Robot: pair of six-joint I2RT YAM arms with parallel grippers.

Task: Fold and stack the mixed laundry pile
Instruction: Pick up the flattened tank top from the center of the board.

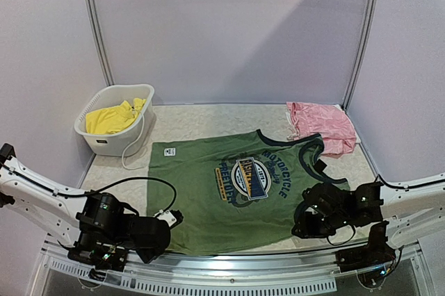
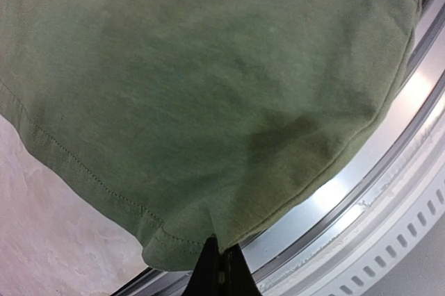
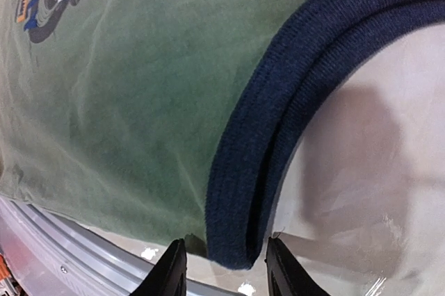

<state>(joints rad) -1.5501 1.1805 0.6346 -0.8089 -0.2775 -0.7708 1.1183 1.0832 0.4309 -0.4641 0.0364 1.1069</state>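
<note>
The olive-green tank top [image 1: 229,188] with its round blue-orange graphic [image 1: 253,178] lies spread flat on the table. My left gripper [image 1: 167,223] is shut on its near left hem corner [image 2: 181,244], by the table's front rail. My right gripper [image 1: 306,225] is open, its fingertips [image 3: 172,268] on either side of the dark blue armhole trim [image 3: 278,136] at the shirt's near right. Yellow shorts [image 1: 115,119] lie in the white basket. A pink garment [image 1: 321,126] lies at the back right.
The white slotted basket [image 1: 111,144] stands at the back left, with a white cord hanging from it. A metal rail [image 1: 229,268] runs along the table's front edge, close under both grippers. Walls close in the back and sides.
</note>
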